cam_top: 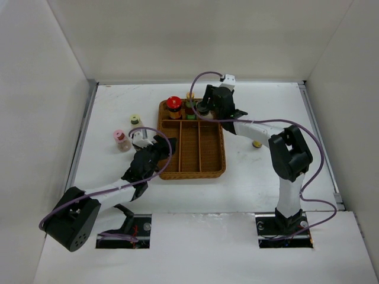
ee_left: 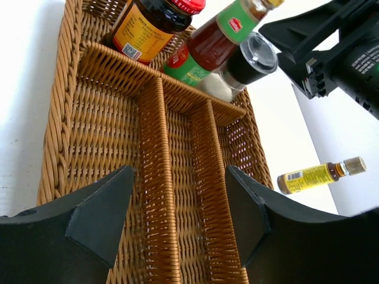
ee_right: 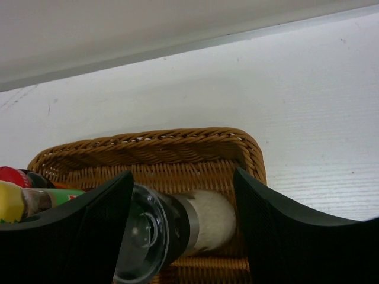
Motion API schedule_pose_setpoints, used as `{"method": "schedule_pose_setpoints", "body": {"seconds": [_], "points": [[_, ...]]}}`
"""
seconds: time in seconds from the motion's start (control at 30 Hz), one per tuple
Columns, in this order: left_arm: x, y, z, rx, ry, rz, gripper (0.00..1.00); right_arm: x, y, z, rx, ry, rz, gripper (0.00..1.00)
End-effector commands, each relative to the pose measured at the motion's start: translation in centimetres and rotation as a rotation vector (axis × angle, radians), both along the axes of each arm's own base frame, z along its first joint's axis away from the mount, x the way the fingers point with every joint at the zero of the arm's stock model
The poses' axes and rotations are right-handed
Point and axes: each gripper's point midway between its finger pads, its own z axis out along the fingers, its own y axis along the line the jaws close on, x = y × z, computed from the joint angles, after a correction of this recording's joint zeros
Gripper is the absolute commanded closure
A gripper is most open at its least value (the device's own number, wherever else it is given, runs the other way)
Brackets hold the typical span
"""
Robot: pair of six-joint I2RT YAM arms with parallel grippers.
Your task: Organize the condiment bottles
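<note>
Right tool (ee_right: 182,180), wide, hangs by clear-capped glass shaker (ee_right: 204,219), likely parking it in brown wicker tray (ee_right: 177,139); left tool (ee_left: 179,171) half-wide, empty.

The tray (ee_left: 157,177) is showing rough woven wicker. The table (ee_right: 266,89) is looking matt white. The left fingers (ee_left: 100,213) are reading as matt black plastic. The shaker (ee_right: 207,219) is gleaming at its clear glossy cap, and the jar (ee_left: 148,29) is wearing a smooth paper label.

left arm stretched forward, left end effector (ee_left: 177,177) fingers parted; right arm bent inward, right end effector (ee_right: 183,177) spread wide.
</note>
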Motion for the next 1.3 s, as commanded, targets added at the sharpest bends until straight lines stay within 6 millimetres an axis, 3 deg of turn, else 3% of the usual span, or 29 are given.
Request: {"method": "schedule_pose_setpoints", "body": {"seconds": [0.0,0.23,0.4,0.47,0.5,0.57,0.63,0.77,0.87,1.0,1.1,1.27], "points": [[0.5,0.2,2.1,-0.022,-0.067,0.013,0.38,0.3,0.5,4.3,0.088,-0.104,0.009,0.26],[0.5,0.4,2.2,-0.016,-0.072,0.022,0.38,-1.6,-1.0,6.8,0.125,-0.154,-0.011,0.26],[0.6,0.4,2.7,-0.018,-0.084,0.023,0.39,-4.8,-3.4,8.9,0.16,-0.203,-0.058,0.31],[0.6,0.5,3.2,-0.021,-0.094,0.025,0.41,-6.8,-4.7,9.3,0.182,-0.217,-0.08,0.44],[0.5,0.5,3.6,-0.022,-0.099,0.025,0.46,-8.0,-5.2,9.2,0.191,-0.215,-0.082,0.55],[0.7,0.8,4.6,-0.02,-0.101,0.034,0.61,-10.5,-5.7,8.7,0.221,-0.204,-0.075,0.77],[0.9,1.7,5.4,-0.017,-0.077,0.065,0.72,-12.6,-5.9,7.7,0.242,-0.186,-0.052,0.87],[1.3,4.6,6.6,0.012,0.006,0.184,0.76,-16.3,-6.4,6.2,0.257,-0.175,-0.012,0.85],[1.1,7.2,7.7,0.068,0.038,0.299,0.68,-17.9,-6.8,5.4,0.274,-0.18,0.015,0.8],[1.0,11.1,8.3,0.129,0.069,0.494,0.6,-18.9,-5.8,4.1,0.308,-0.17,0.068,0.74],[1.0,13.8,8.0,0.146,0.105,0.608,0.53,-19.1,-4.6,3.7,0.32,-0.151,0.121,0.72],[1.2,18.5,5.4,0.143,0.218,0.772,0.41,-19.5,-4.2,3.2,0.321,-0.14,0.137,0.69]]}}
